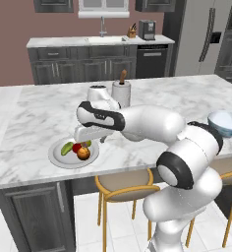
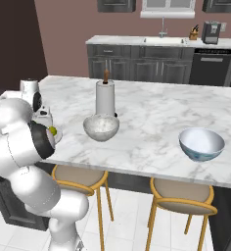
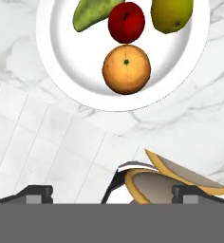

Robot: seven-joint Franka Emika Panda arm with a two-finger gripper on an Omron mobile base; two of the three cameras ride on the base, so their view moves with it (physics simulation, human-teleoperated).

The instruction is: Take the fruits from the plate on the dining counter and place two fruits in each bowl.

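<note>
The plate (image 3: 61, 71) lies near the front edge of the dining counter (image 1: 39, 118). On it are several fruits: an orange-brown one (image 3: 126, 69), a round red one (image 3: 126, 22), an elongated green one (image 3: 92, 12) and a yellow-green one (image 3: 172, 14). My gripper (image 3: 112, 192) hangs above the plate's near side, open wide with nothing between its fingertips (image 3: 35, 192). In the left base view the hand (image 1: 91, 134) hovers just over the plate (image 1: 59, 158). The speckled bowl (image 2: 102, 127) stands mid-counter. The blue bowl (image 2: 201, 143) is further right.
A paper towel roll (image 2: 105, 98) stands upright just behind the speckled bowl. Wooden stools (image 2: 80, 176) (image 2: 183, 196) sit under the counter's front edge, one showing below my hand (image 3: 171, 178). A back counter with a sink (image 1: 101, 40) runs along the far wall.
</note>
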